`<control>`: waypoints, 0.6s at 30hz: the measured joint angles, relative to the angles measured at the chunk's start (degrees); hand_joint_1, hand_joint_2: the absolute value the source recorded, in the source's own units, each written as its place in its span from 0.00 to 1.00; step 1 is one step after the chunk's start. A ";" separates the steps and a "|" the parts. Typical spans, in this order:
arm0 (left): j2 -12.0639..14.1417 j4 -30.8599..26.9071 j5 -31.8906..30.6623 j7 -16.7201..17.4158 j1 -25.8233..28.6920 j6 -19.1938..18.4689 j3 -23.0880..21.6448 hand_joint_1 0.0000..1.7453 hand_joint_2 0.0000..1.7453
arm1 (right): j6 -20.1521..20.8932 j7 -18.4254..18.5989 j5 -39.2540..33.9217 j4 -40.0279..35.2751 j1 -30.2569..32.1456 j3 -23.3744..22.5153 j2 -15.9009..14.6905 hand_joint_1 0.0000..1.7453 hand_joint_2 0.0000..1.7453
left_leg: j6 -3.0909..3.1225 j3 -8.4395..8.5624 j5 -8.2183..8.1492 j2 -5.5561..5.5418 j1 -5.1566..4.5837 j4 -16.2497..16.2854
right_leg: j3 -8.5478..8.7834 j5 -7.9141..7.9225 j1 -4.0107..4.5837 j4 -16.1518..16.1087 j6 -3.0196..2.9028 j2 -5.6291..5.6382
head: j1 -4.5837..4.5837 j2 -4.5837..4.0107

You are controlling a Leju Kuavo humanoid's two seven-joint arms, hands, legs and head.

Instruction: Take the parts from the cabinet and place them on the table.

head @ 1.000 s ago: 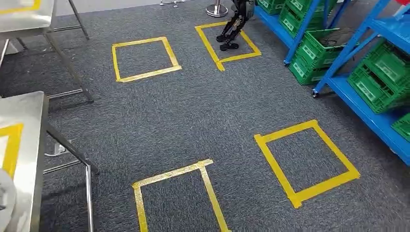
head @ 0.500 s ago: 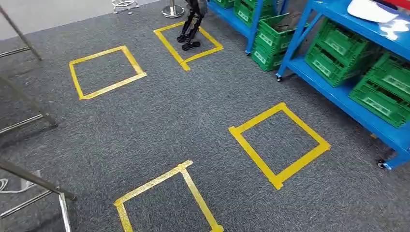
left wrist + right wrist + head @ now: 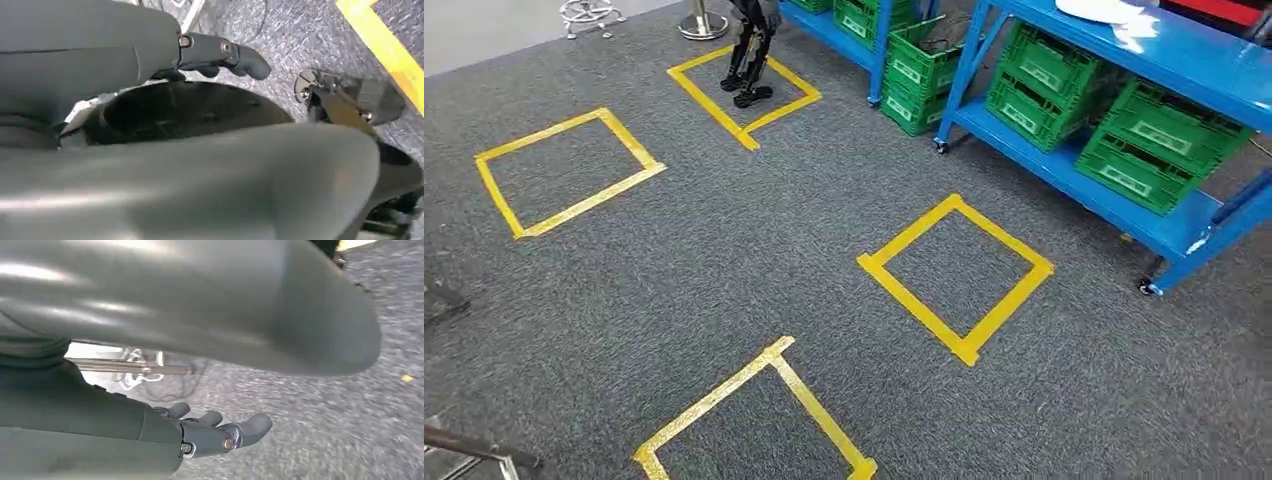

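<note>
Cabinet (image 3: pixel 1124 195): blue, we see green crates (image 3: pixel 1159 145) on it
Left hand (image 3: pixel 220 52): fingers loose, holding nothing
Right hand (image 3: pixel 220 432): fingers spread, holding nothing

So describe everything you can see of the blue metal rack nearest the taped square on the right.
The blue metal shelving rack stands on the grey carpet on small dark castors, one showing near the front right leg and one at the left post. Its low shelf carries green slatted plastic crates with pale labels, set side by side. An upper blue shelf holds something white. Slanted blue posts join the shelves. It stands just beyond the yellow taped square.
</note>
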 joint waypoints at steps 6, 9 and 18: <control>-0.52 0.04 0.31 -1.01 0.30 0.90 0.00 0.00 0.00 | -1.31 1.22 0.66 0.00 -0.53 0.13 -2.31 0.00 0.00 | -0.31 0.82 -0.76 3.87 -0.32 -0.21 | 8.64 6.81 2.58 -17.13 -3.03 -5.53 | 0.29 0.00; -0.55 0.07 0.31 -1.12 0.25 0.96 0.00 0.00 0.00 | -1.35 1.59 0.72 0.00 -0.43 0.20 -3.17 0.00 0.00 | -1.13 2.08 -1.11 5.78 -0.55 -1.14 | 9.90 7.32 2.41 -18.87 -3.76 -3.01 | 0.72 0.00; -0.42 0.20 0.41 -1.38 0.20 0.83 0.00 0.00 0.00 | -1.46 1.83 0.79 0.00 -0.52 0.31 -3.32 0.00 0.00 | -2.97 -2.84 0.34 -3.51 1.14 5.14 | 11.66 7.53 0.27 -18.80 -2.78 4.68 | -1.07 0.00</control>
